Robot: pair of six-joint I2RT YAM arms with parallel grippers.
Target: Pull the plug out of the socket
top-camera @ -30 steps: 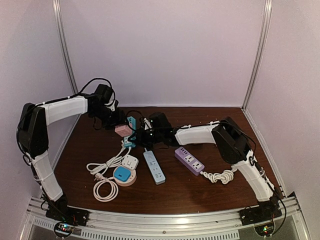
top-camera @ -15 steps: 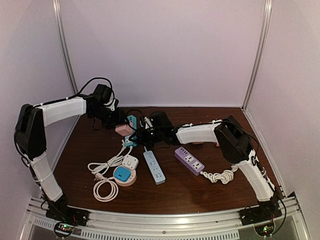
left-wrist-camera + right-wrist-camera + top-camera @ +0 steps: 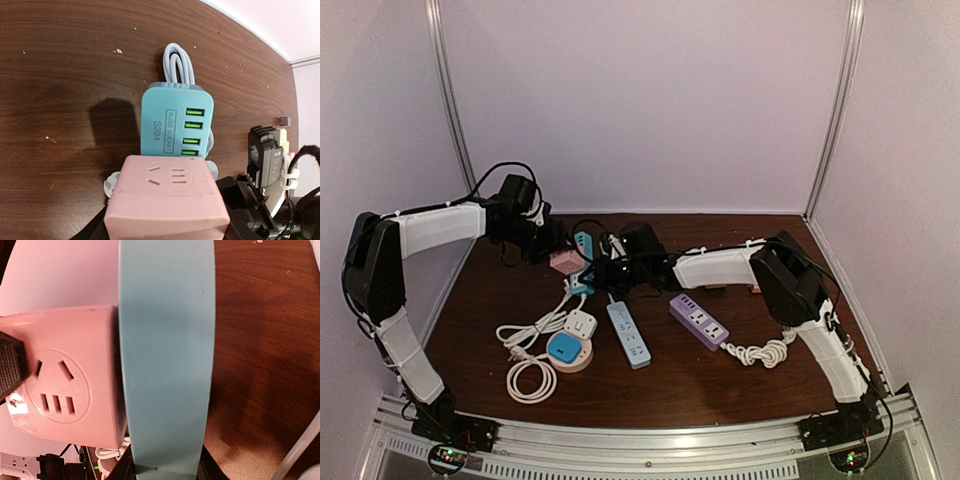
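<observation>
Two sets of fingers meeting at one cluster toward the far left of the dark wooden counter [image 3: 740, 400]. Closed on the sides of a pink adapter cube [image 3: 165, 200]: the left fingers [image 3: 550, 250], seen only as dark slivers at the bottom corners of the left wrist view. Closed part-way on a teal socket block [image 3: 175, 120], pinching its narrow body: the right fingers [image 3: 607, 268], barely visible at the bottom edge of the right wrist view.

Cube pressed flat against the teal block, touching it. Joint between the two, and any pins, hidden behind the cube. Slotted face of the cube turned toward the left wrist camera.

Teal block in the left wrist view: long axis running up the frame, away from the camera; four green USB ports stacked along one side, beside the label S204; looped white cord [image 3: 178, 62] at the far end; near end covered by the cube. In the right wrist view: a tall plain teal band from top to bottom, upper end cut off by the frame, cube at its left, partly masked by a blurred black shape.

From above, cluster small and crowded by both wrists. Nearer the arm bases, apart from it: a blue power strip [image 3: 628, 335], a purple power strip [image 3: 698, 320], a round blue-topped socket [image 3: 568, 350], a small white cube socket [image 3: 580, 322] and coiled white cords [image 3: 530, 378].
</observation>
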